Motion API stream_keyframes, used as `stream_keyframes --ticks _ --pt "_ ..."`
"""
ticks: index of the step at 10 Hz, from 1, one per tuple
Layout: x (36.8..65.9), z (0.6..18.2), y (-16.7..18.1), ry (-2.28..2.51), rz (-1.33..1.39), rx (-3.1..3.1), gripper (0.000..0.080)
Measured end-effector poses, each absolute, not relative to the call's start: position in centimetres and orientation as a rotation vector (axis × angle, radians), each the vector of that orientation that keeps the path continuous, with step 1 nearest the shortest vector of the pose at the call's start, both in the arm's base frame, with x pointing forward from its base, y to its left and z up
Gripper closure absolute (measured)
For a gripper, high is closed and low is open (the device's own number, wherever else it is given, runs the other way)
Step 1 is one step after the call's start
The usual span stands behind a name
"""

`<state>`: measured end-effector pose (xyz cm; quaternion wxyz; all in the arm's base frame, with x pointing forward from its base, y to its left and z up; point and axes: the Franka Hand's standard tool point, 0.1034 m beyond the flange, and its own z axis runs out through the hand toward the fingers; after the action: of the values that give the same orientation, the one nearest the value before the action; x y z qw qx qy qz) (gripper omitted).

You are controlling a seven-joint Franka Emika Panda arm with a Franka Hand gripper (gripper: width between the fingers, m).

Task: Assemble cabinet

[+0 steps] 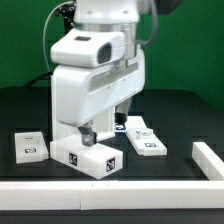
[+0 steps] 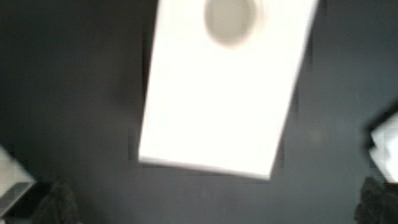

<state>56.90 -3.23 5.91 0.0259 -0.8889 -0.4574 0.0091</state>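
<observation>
My gripper [image 1: 103,124] hangs under the arm's big white hand in the middle of the exterior view. It is open and empty, with the dark fingers [image 2: 39,200] at the edges of the wrist view and only black table between them. A long white cabinet block [image 1: 90,158] with black-and-white tags lies on the table just in front of and below the gripper. In the wrist view a long white panel [image 2: 222,95] with an oval recess lies just ahead of the fingertips, not between them. I cannot tell if it is that same block.
A small tagged white block [image 1: 28,146] lies at the exterior view's left. A flat tagged white panel [image 1: 142,137] lies at its right. A low white wall [image 1: 40,192] runs along the front, with another piece [image 1: 207,160] at the right. Another white part [image 2: 386,145] shows at the wrist view's edge.
</observation>
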Motion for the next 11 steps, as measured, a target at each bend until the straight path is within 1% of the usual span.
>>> stream_keyframes --ticks 2,4,5,9,10,11 --pt "56.0 4.2 -4.9 -1.270 -0.002 -2.781 0.0003" --pt "56.1 4.3 -4.7 -1.280 -0.004 -2.780 0.0003" --pt "56.1 4.0 -4.6 -1.253 -0.007 -2.795 0.0003" --pt "55.7 1.0 -4.0 -1.210 0.008 -2.803 0.0003" --pt "55.7 0.8 -4.2 -1.220 -0.005 -2.804 0.0003" --pt "55.7 0.8 -4.2 -1.218 -0.004 -2.805 0.0044"
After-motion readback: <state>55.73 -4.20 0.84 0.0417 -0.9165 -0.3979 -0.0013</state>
